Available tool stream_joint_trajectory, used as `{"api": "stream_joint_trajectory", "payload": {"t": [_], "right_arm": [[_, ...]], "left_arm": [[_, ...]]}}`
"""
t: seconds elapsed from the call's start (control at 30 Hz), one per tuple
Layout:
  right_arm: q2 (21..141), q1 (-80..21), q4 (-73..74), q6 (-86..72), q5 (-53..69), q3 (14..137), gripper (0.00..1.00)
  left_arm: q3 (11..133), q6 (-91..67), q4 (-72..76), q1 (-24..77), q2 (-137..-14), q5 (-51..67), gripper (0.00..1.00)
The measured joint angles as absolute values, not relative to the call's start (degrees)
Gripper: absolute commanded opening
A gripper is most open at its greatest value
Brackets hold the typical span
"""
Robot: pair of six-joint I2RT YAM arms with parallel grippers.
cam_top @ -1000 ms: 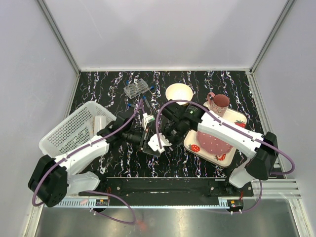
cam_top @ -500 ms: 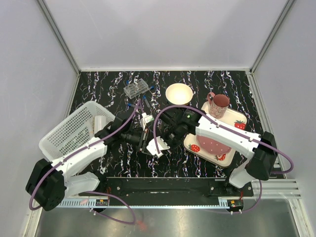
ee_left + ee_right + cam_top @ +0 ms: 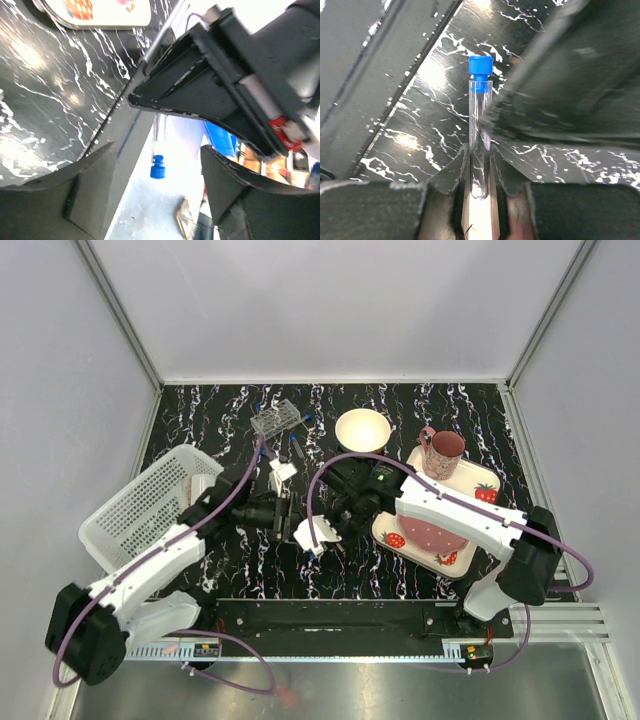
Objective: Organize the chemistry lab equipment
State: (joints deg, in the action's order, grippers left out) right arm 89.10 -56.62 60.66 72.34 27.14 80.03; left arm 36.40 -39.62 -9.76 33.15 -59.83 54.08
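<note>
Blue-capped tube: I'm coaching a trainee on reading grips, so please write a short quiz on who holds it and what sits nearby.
1. True or false: the left pincer is clamped on the tube.
2. The tube's cap is: A red, B blue, C yellow.
3. Fill in: on the plate stands a pink ____.
Key: 1 false; its jaws stand apart with nothing between them, and the right pincer grips the tube. 2 B. 3 mug.
</note>
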Motion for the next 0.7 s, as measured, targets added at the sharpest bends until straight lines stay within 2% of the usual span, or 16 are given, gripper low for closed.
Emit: {"api": "stream_joint_trajectory", "payload": {"t": [0.1,0.23,0.33,0.5,0.7], "right_arm": [[88.6,-56.0,60.2,68.3,29.3,78.4,0.08],[87.0,-51.7,57.8,59.1,37.7,75.5,0.07],[84.6,-45.6,50.4,47.0,47.8,71.5,0.07],[81.6,-37.7,27.4,20.6,60.1,60.1,0.07],[81.6,-35.8,3.6,-5.2,65.0,51.0,0.07]], "left_arm": [[36.2,-40.3,-10.9,31.0,-54.1,49.8,0.99],[36.1,-40.7,-12.3,29.9,-44.6,42.0,0.99],[33.0,-43.3,-8.2,29.9,-38.5,35.8,0.99],[23.9,-50.7,-0.4,29.9,-31.3,26.0,0.99],[20.3,-59.3,10.3,29.8,-33.0,20.6,0.97]]}}
